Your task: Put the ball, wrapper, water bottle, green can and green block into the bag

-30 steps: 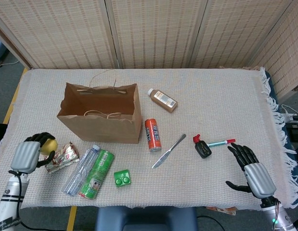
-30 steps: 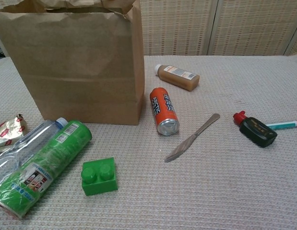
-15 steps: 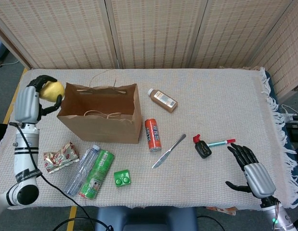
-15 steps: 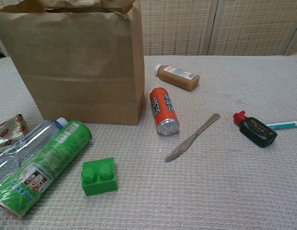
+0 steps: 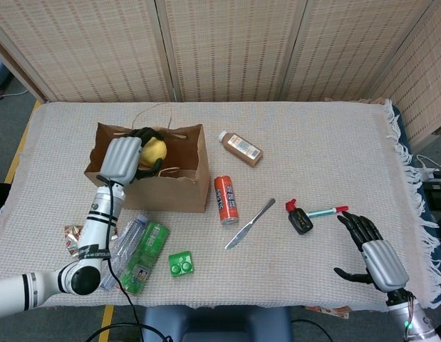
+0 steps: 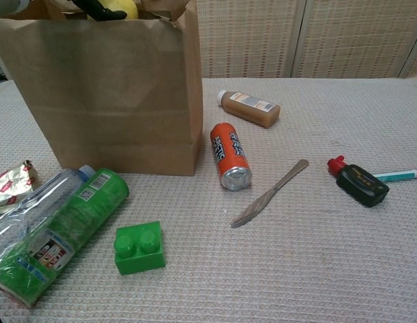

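Your left robot hand [image 5: 124, 158] grips the yellow ball [image 5: 154, 150] over the open mouth of the paper bag [image 5: 174, 189]. Your right robot hand [image 5: 370, 249] rests empty, fingers spread, near the surface's [image 5: 313, 149] right edge. The wrapper [image 6: 11, 183], water bottle [image 6: 29, 202], green can [image 6: 67, 232] and green block [image 6: 139, 247] lie together before the bag.
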You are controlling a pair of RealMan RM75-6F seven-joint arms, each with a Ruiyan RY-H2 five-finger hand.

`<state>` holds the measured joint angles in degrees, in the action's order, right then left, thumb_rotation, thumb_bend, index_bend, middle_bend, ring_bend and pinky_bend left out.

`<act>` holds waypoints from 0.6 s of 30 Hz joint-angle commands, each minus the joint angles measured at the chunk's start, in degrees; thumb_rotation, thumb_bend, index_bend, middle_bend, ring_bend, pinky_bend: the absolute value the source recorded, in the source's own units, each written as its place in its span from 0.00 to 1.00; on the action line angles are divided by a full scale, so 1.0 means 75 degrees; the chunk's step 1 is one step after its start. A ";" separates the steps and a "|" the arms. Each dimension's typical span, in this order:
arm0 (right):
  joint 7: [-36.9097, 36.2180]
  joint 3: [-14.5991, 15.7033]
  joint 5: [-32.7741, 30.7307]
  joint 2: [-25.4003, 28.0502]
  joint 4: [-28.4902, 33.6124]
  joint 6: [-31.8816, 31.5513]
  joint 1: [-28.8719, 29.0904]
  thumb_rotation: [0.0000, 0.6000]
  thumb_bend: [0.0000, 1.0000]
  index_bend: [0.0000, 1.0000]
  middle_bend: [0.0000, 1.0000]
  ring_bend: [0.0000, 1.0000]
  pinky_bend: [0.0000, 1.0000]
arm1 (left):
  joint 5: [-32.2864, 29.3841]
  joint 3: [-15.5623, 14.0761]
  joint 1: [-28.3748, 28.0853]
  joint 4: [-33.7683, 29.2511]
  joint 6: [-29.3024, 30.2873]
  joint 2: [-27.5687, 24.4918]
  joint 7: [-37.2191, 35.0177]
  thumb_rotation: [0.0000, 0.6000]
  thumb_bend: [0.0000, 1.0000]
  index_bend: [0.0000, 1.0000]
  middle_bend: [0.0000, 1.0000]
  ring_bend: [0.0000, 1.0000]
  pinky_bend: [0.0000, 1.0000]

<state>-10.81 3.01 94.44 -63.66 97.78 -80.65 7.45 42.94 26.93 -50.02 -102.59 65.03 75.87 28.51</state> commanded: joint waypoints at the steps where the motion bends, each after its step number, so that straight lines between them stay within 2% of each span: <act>1: -0.0018 0.0016 0.0027 0.0017 0.0005 0.0003 0.0002 1.00 0.02 0.00 0.00 0.00 0.00 | -0.0081 -0.0077 -0.0183 0.0017 -0.0052 0.0057 0.0026 1.00 0.40 0.04 0.01 0.03 0.25; 5: -0.0014 0.0022 0.0045 0.0015 0.0003 0.0006 0.0006 1.00 0.02 0.00 0.00 0.00 0.00 | -0.0005 -0.0032 -0.0240 0.0025 0.0063 0.0059 -0.0125 1.00 0.40 0.00 0.00 0.00 0.18; 12: 0.0065 0.0031 0.0039 0.0004 0.0000 0.0019 0.0000 1.00 0.02 0.00 0.00 0.00 0.00 | 0.0047 -0.0062 -0.0164 -0.0229 0.0233 -0.0164 -0.0305 1.00 0.39 0.00 0.00 0.00 0.18; 18: 0.0077 0.0019 0.0031 0.0001 -0.0013 -0.0022 -0.0019 1.00 0.02 0.00 0.00 0.00 0.00 | 0.0380 -0.0163 0.0328 -0.0713 0.0596 -0.0726 -0.0706 1.00 0.40 0.00 0.00 0.00 0.18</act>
<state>-10.23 3.16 94.69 -63.66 97.69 -80.80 7.32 44.58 26.09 -48.85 -106.84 68.41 71.78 24.16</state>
